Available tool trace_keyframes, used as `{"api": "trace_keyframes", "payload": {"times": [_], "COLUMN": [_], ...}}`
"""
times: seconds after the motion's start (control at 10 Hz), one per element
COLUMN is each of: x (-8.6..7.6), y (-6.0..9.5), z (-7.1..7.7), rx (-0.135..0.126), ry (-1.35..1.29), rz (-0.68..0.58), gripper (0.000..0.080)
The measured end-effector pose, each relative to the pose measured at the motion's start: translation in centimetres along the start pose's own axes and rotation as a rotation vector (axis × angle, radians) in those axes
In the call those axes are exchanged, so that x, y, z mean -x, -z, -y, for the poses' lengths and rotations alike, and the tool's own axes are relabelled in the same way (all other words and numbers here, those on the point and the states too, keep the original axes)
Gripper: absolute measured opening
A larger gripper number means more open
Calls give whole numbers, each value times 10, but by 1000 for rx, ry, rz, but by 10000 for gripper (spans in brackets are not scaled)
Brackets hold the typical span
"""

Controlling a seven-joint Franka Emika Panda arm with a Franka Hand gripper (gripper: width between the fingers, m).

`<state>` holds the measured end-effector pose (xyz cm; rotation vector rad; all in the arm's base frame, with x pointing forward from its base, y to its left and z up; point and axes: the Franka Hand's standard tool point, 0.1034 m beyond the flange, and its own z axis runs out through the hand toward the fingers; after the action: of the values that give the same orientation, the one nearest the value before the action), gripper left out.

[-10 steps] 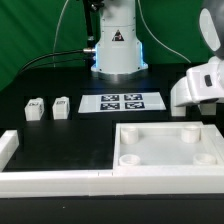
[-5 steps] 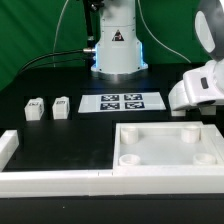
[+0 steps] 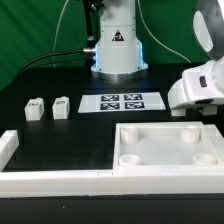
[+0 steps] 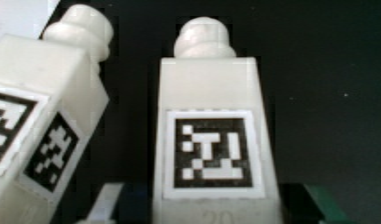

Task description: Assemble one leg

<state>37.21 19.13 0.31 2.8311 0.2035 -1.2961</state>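
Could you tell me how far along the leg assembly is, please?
Done: nothing yet; the panel has empty sockets. In hand: the gripper is down at a leg, jaws flanking it, grip unclear. Left: lifting that leg and fitting it into a socket.

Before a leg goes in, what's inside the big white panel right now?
Inside the panel only its round corner sockets show, all empty. Its near wall hides the strip of floor just behind it.
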Motion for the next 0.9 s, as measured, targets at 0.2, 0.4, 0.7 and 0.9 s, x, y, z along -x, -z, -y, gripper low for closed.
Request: {"api": "trace_keyframes", "payload": {"times": [0.2,0.4,0.7,0.9], "x": [0,2,32,54], "y": [0,3,30,52], "z": [1,1,-4,-12], "rx": [1,2,26,36], "ry": [1,2,3,2], "rz": [0,-1,19,38], "gripper": [291,291,292,292]}}
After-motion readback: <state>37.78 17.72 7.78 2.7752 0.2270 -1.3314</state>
